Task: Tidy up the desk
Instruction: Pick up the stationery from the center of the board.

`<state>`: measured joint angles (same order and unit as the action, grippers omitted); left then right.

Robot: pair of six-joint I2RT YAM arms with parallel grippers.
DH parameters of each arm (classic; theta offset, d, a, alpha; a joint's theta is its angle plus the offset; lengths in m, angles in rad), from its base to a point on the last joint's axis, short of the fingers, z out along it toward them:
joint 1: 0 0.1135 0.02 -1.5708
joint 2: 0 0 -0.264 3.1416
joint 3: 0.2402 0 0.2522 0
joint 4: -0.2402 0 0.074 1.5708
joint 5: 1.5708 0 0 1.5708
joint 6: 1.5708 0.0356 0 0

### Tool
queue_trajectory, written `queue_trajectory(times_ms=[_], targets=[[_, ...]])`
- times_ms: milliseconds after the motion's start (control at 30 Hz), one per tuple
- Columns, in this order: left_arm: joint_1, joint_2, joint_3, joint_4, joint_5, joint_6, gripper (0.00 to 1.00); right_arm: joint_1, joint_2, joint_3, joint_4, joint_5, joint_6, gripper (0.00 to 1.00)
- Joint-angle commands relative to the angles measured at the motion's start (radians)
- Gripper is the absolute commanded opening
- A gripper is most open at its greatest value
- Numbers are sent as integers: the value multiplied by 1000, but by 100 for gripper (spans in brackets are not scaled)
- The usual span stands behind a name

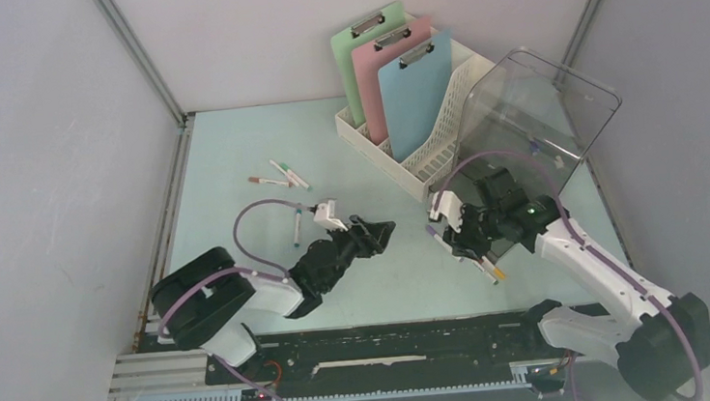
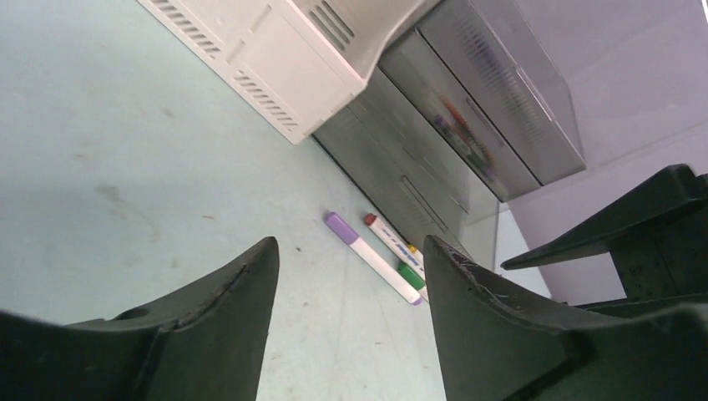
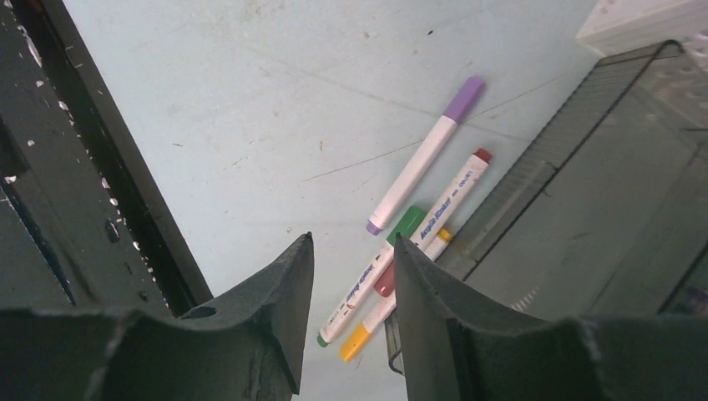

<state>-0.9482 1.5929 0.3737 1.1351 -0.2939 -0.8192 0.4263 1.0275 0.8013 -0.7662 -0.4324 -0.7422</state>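
On the desk (image 1: 231, 163) filling the top view's middle, the marker cluster (image 3: 422, 167) lies just right of the right gripper (image 3: 351, 251), narrowly parted and empty, long axes running upper left to lower right; the left gripper (image 2: 351, 246), wide and empty, sits farther off.

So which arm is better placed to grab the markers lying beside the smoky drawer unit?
Right. The right tool hangs just above those markers, jaws apart and empty, next to the drawer unit. The left tool, also open, sits farther off over the middle of the desk.
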Motion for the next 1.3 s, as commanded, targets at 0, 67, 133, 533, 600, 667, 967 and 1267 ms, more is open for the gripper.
queue_trajectory(times_ms=[0,67,133,533,600,667,967,1267], targets=[[2,-111,-53,-64,-129,115,71,49,58,38,36,60,61,49],[2,-139,-91,-73,-161,124,77,73,98,35,59,94,100,49],[3,-161,-123,-73,-194,126,82,97,141,37,80,135,134,48],[29,-340,-273,-182,-349,115,100,174,316,38,178,309,259,49],[43,-356,-286,-189,-329,110,100,181,341,39,187,332,273,48],[46,-366,-297,-189,-323,103,100,182,364,43,197,357,288,47],[46,-357,-294,-189,-302,102,100,184,421,50,214,407,302,45],[45,-335,-285,-189,-288,91,100,186,465,64,200,409,305,41]])
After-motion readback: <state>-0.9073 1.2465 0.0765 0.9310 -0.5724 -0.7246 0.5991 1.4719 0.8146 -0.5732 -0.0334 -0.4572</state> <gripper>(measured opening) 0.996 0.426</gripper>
